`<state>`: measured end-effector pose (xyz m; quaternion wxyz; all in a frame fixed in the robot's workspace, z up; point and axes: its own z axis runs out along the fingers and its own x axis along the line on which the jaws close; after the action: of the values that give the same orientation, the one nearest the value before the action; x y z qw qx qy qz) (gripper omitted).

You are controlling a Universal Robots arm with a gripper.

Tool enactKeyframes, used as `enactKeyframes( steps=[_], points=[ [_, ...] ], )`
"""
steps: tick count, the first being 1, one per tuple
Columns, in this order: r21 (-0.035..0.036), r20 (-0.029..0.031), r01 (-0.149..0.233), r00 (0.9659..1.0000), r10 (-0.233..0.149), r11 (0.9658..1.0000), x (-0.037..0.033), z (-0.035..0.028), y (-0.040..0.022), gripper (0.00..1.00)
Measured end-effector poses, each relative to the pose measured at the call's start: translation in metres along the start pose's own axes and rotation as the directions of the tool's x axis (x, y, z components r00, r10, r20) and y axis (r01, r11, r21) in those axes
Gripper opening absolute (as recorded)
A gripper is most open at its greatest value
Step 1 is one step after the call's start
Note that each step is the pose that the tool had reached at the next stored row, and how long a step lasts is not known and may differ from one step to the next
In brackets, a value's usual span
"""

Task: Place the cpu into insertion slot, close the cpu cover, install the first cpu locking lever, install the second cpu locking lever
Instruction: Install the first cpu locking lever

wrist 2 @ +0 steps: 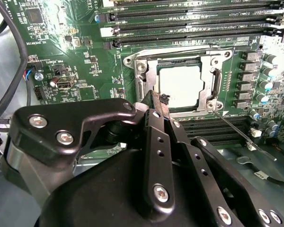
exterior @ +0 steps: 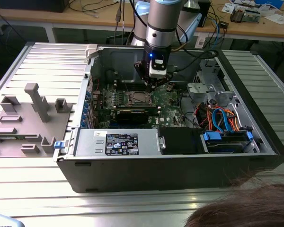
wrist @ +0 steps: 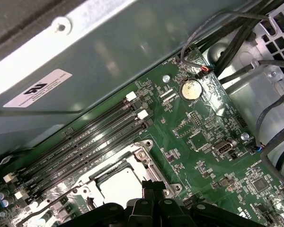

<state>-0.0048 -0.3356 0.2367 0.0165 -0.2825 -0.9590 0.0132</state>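
Note:
The cpu [wrist 2: 180,85] lies silver-grey and flat in the insertion slot [exterior: 138,98] on the green board; it also shows pale in the first wrist view [wrist: 120,187]. The cpu cover [wrist 2: 143,78], a metal frame with a cut-out centre, lies down around the chip. A thin metal locking lever [wrist 2: 241,135] juts from the socket's corner across the nearby memory slots. My gripper [wrist 2: 157,98] is shut with nothing in it, its black tips at the socket's edge. In the exterior view the gripper [exterior: 156,84] hangs just off the socket toward that view's right. Its tips [wrist: 154,185] sit by the socket frame.
Long memory slots [wrist 2: 180,21] flank the socket. A black card [exterior: 132,115] and a power supply box [exterior: 116,142] stand nearer the camera. Drive cages and coloured cables [exterior: 222,118] crowd the exterior view's right. A grey fixture [exterior: 28,118] lies outside the case. A person's hair [exterior: 246,208] shows low.

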Motion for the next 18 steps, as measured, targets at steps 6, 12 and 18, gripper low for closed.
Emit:
enactKeyframes(
  steps=[6,12,18],
  points=[
    [0.0003,0.0004,0.010,0.9999,-0.010,0.9999,0.0000,0.0000,0.0000,0.11],
    [0.0005,0.0007,0.021,0.9998,-0.021,0.9998,0.0000,0.0000,0.0000,0.11],
    [0.0008,0.0012,0.034,0.9994,-0.034,0.9994,0.0000,0.0000,0.0000,0.11]
  ],
)
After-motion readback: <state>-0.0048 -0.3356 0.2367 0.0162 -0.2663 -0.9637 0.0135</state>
